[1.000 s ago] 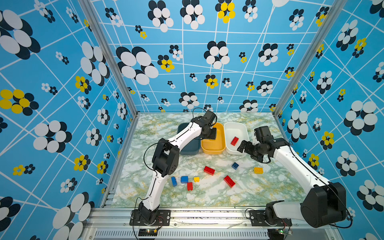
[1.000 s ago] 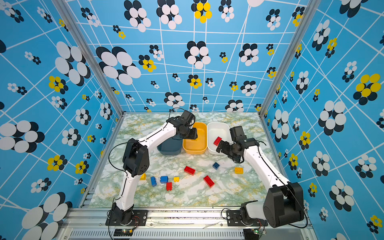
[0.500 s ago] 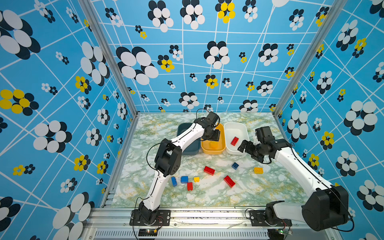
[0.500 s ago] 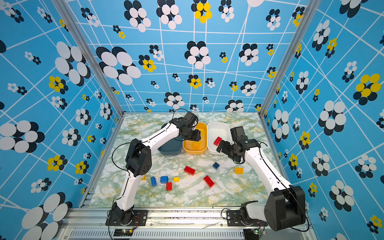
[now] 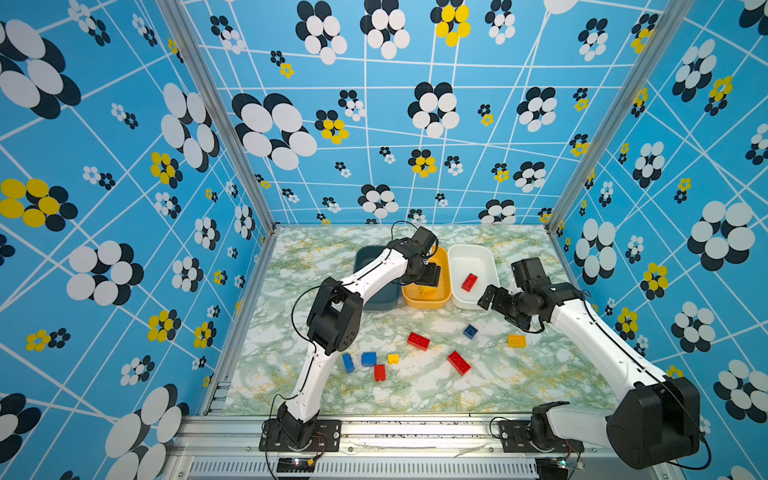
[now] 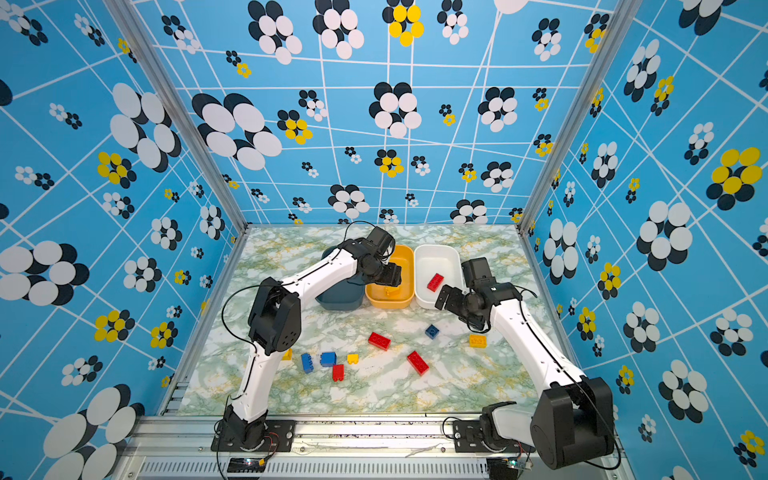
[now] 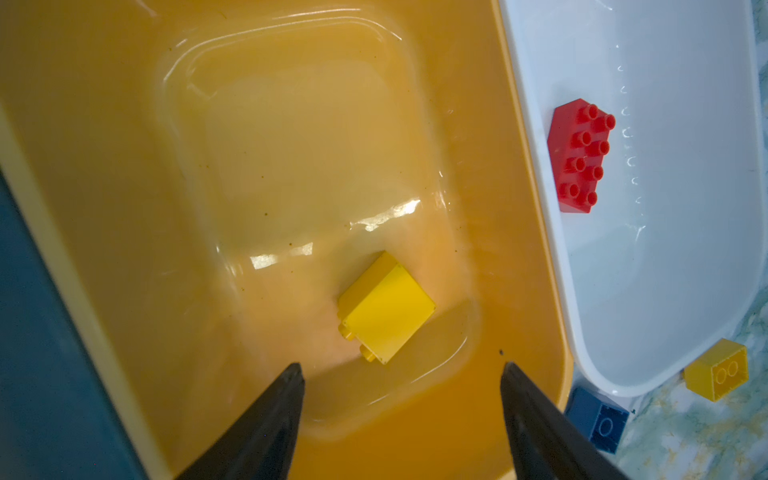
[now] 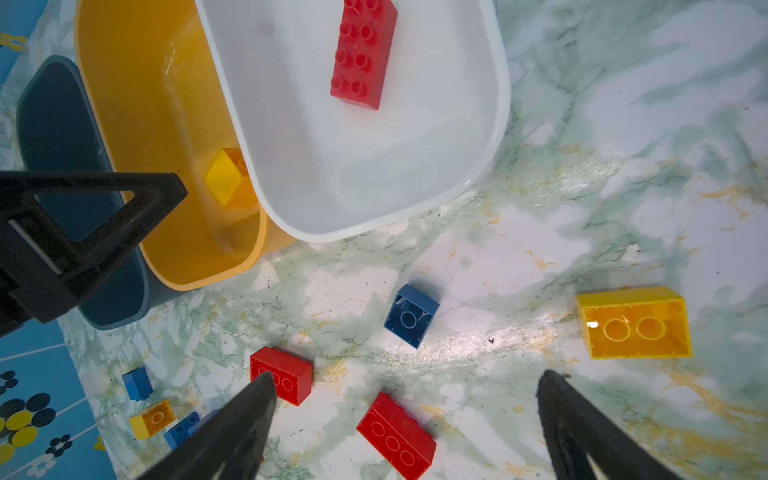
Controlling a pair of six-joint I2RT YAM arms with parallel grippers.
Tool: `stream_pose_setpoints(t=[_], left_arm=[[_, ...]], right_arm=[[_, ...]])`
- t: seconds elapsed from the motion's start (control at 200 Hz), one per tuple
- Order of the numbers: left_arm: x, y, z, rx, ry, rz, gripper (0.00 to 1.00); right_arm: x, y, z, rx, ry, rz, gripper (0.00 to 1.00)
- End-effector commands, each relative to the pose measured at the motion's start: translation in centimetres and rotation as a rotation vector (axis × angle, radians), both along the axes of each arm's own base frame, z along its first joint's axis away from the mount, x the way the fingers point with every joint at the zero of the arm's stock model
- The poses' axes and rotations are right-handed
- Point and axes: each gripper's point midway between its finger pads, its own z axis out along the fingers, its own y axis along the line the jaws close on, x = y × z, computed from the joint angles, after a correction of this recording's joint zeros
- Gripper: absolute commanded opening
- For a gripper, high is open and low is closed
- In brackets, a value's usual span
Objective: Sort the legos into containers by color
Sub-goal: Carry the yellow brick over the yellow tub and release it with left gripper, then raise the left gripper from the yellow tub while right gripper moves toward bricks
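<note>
left gripper (image 7: pixel 401 365) fingers spread, empty, over the yellow-orange plastic tub (image 7: pixel 104 166); a small yellow studded brick (image 7: pixel 386 309) lies near its end wall. rim against it, the white plastic tub (image 7: pixel 665 270) holds a long red brick (image 7: pixel 579 158). right gripper (image 8: pixel 407 374) spread wide over bare marble-patterned tabletop (image 8: pixel 623 124) near a small blue brick (image 8: pixel 411 316).

Bright, even light; glare streaks inside the yellow tub (image 7: pixel 291 166); wrist-view edges seem slightly soft.

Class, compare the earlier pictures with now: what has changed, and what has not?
The left gripper opened over the yellow tub, letting go of a yellow brick that now lies inside. The right gripper, open, and the loose bricks on the table stayed put.
</note>
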Motion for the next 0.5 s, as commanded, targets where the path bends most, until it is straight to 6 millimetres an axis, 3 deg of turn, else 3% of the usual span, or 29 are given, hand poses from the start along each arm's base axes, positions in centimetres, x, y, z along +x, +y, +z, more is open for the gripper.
stream_pose_setpoints(t=[0.0, 0.295, 0.495], left_arm=[[-0.7, -0.1, 3.3, -0.043, -0.057, -0.006, 0.78], [-2.1, 1.7, 5.7, -0.087, -0.091, 0.026, 0.90], [-2.5, 3.8, 7.1, -0.104, -0.108, 0.066, 0.96]], right_arm=[[-1.6, -2.0, -1.0, -0.102, 0.058, 0.007, 0.99], [-3.9, -5.9, -3.7, -0.154, 0.172, -0.064, 0.99], [-4.5, -7.5, -5.2, -0.162, 0.192, -0.104, 0.99]])
